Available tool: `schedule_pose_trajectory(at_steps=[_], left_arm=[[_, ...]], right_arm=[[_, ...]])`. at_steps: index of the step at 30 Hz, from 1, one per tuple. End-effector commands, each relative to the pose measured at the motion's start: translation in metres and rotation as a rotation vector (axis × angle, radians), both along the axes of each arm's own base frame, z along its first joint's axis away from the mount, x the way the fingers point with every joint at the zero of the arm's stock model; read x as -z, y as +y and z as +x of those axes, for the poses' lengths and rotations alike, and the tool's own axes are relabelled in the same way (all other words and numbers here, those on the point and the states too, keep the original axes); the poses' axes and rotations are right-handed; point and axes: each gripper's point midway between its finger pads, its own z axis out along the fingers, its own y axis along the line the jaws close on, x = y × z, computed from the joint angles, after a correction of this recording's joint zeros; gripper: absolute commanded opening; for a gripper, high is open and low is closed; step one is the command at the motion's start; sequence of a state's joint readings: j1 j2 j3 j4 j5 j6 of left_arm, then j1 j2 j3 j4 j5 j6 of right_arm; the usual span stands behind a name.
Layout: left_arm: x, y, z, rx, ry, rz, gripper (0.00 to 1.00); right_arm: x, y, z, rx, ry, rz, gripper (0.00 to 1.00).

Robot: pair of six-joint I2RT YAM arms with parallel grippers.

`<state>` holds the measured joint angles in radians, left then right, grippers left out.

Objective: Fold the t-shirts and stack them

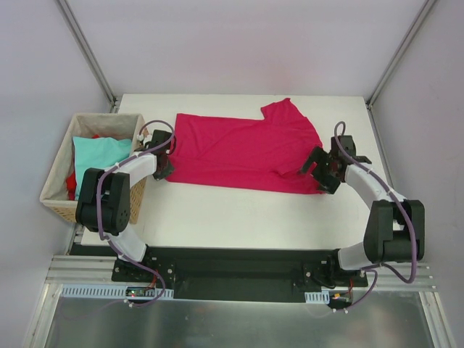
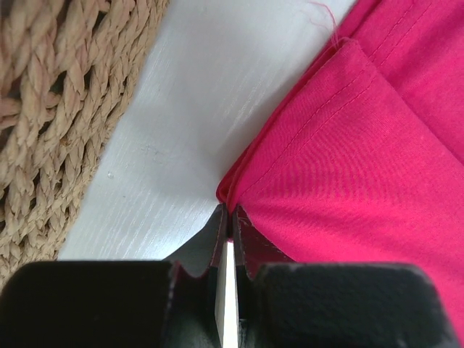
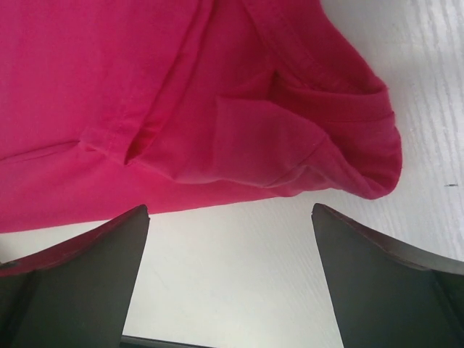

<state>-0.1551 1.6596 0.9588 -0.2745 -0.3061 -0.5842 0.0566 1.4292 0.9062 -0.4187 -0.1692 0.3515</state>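
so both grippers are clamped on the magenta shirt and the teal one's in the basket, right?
No. Only the left gripper is clamped on the magenta shirt; the right gripper is open, jaws wide apart just off the shirt's edge, as the right wrist view shows. The teal shirt is in the basket.

light: bright, even, from above | shadows: faint, soft under crimson t-shirt [image 3: 109,87] hem | counter [image 1: 239,217]: washed pale | focus: top view sharp; left gripper [image 2: 227,217], right gripper [image 3: 230,225] soft up close
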Motion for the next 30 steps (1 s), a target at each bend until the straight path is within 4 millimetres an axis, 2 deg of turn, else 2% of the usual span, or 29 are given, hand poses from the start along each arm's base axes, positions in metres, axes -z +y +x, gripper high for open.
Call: schedule_pose_trajectory(at_steps=[1, 8, 13, 15, 21, 23, 24, 26, 27, 28, 29, 30], left_arm=[[-0.021, 0.011, 0.005, -0.017, -0.046, 0.027, 0.0], [-0.017, 0.014, 0.001, -0.026, -0.034, 0.04, 0.0], [-0.017, 0.014, 0.0, -0.031, -0.03, 0.041, 0.0], [-0.016, 0.014, 0.0, -0.031, -0.028, 0.041, 0.0], [-0.012, 0.013, -0.003, -0.033, -0.014, 0.034, 0.0], [-0.012, 0.013, -0.004, -0.03, -0.013, 0.034, 0.0], [-0.014, 0.013, -0.004, -0.021, -0.016, 0.033, 0.0], [-0.014, 0.01, -0.008, -0.01, -0.015, 0.014, 0.0], [-0.018, 0.001, -0.01, 0.01, -0.025, -0.023, 0.03], [-0.017, -0.002, -0.015, 0.021, -0.021, -0.035, 0.08], [-0.02, -0.007, -0.017, 0.033, -0.024, -0.049, 0.22], [-0.028, -0.012, -0.019, 0.051, -0.045, -0.062, 0.33]], right_arm=[[0.004, -0.014, 0.01, 0.052, -0.012, -0.058, 1.0], [0.023, -0.033, 0.018, 0.009, 0.015, -0.153, 1.0], [0.034, -0.046, 0.014, 0.003, 0.041, -0.189, 1.0], [0.037, -0.059, 0.014, 0.022, 0.044, -0.194, 1.0], [0.037, -0.061, 0.022, -0.039, 0.022, -0.187, 1.0], [0.032, -0.057, 0.022, -0.072, 0.017, -0.174, 1.0], [0.016, -0.053, 0.03, -0.091, -0.024, -0.155, 1.0], [-0.001, -0.049, 0.027, -0.114, -0.032, -0.141, 1.0], [-0.019, -0.047, 0.034, -0.123, -0.068, -0.132, 1.0], [-0.037, -0.047, 0.037, -0.123, -0.089, -0.136, 1.0], [-0.043, -0.047, 0.026, -0.126, -0.044, -0.133, 1.0], [-0.054, -0.046, 0.025, -0.132, -0.051, -0.132, 1.0]])
